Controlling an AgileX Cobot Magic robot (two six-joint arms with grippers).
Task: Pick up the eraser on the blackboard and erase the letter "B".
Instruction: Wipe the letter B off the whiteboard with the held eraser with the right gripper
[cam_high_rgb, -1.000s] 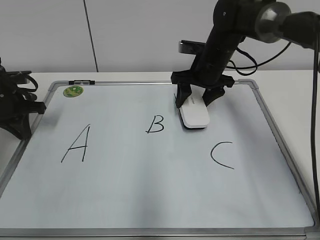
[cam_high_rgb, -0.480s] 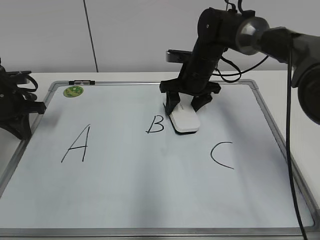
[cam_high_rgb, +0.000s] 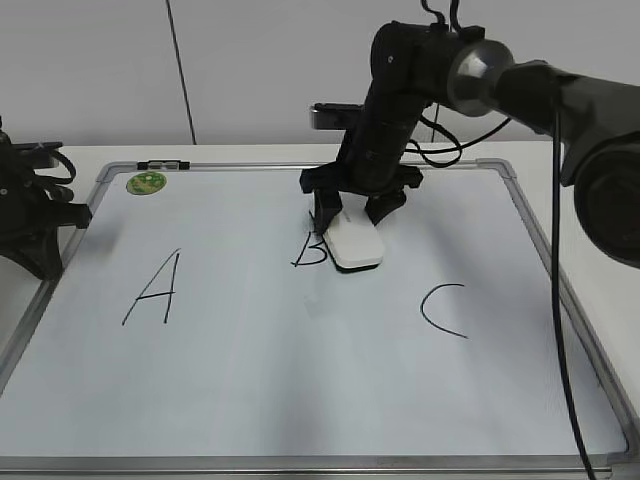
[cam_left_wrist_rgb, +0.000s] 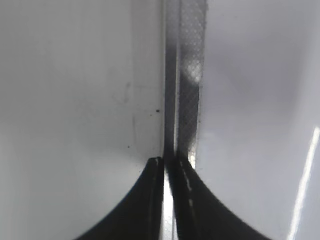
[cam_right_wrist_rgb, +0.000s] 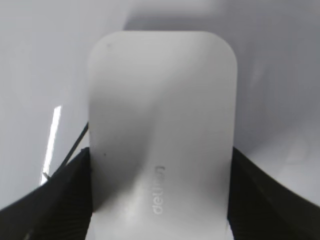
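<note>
The blackboard (cam_high_rgb: 300, 380) is a white board with a silver frame lying flat. My right gripper (cam_high_rgb: 353, 213) is shut on the eraser (cam_high_rgb: 354, 244), a white block pressed on the board, its left edge touching the right side of the letter "B" (cam_high_rgb: 308, 252). In the right wrist view the eraser (cam_right_wrist_rgb: 162, 125) fills the space between the jaws (cam_right_wrist_rgb: 160, 200), and a black stroke of the letter (cam_right_wrist_rgb: 75, 145) shows at its left. My left gripper (cam_high_rgb: 30, 215) rests at the board's left edge; in its wrist view the jaws (cam_left_wrist_rgb: 169, 162) are shut over the board's frame (cam_left_wrist_rgb: 187, 75).
The letter "A" (cam_high_rgb: 155, 288) is at the left and the letter "C" (cam_high_rgb: 443, 310) at the right of the board. A green round magnet (cam_high_rgb: 146, 182) sits in the far left corner. The right arm's cables hang above the board's far right.
My right gripper has slid the eraser leftward across the board, from midway between the "B" and the "C" to touching the right side of the "B". The left arm has not moved.
</note>
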